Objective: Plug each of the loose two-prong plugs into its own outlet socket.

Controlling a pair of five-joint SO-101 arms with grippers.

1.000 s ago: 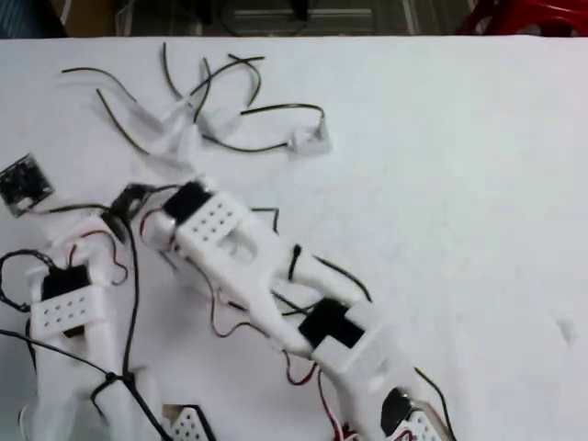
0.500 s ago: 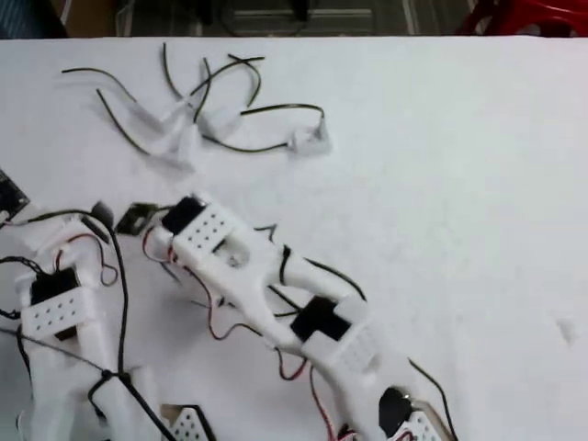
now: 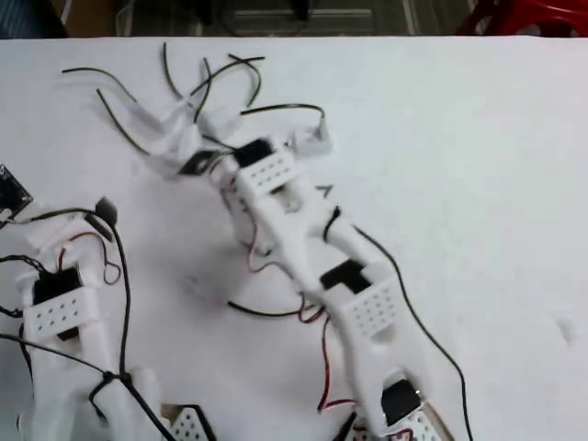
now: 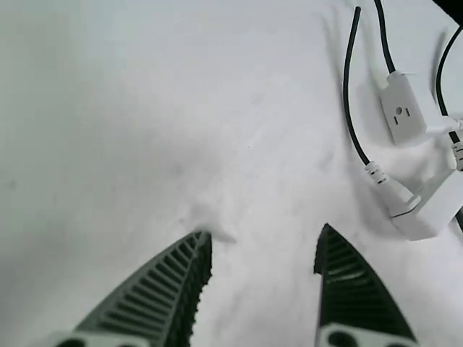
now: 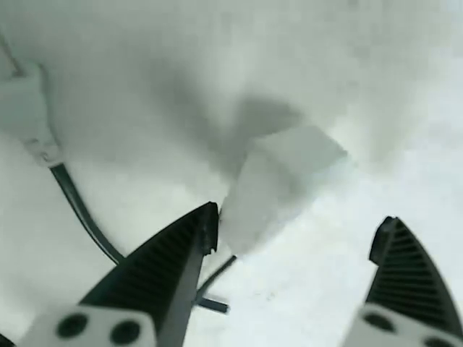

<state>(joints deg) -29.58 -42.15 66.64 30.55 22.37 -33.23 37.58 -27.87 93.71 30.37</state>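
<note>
Overall: a white surface (image 3: 478, 184) carries a tangle (image 3: 197, 115) of black cords with white plug and socket pieces, and every place here is told from that tangle.
Left arm (image 3: 60, 317): well apart from the tangle, to its left and on the near side in the high view.
Left gripper (image 4: 264, 231): fingers spread wide with nothing between them, over bare surface, with pieces of the tangle lying off to one side.
Socket (image 4: 401, 112): white, flat on the surface at the tangle's edge, with two slots facing up and a black cord leaving one end.
Plug (image 4: 409, 210): white, near the socket but apart from it, on a black cord with a ribbed collar. Its prongs cannot be made out.
Right gripper (image 5: 300, 215): wide open and holding nothing, at the tangle's near edge.
Block (image 5: 282, 181): white, on the surface just past the right gripper's fingertips and closer to one finger. Whether it touches that finger, and whether it is a plug or a socket, cannot be told.
Right arm (image 3: 358, 303): stretched on a slant from the surface's near edge up to the tangle's near side.
End piece (image 3: 310, 140): white, just right of the tangle, on a cord that arcs back into it.
</note>
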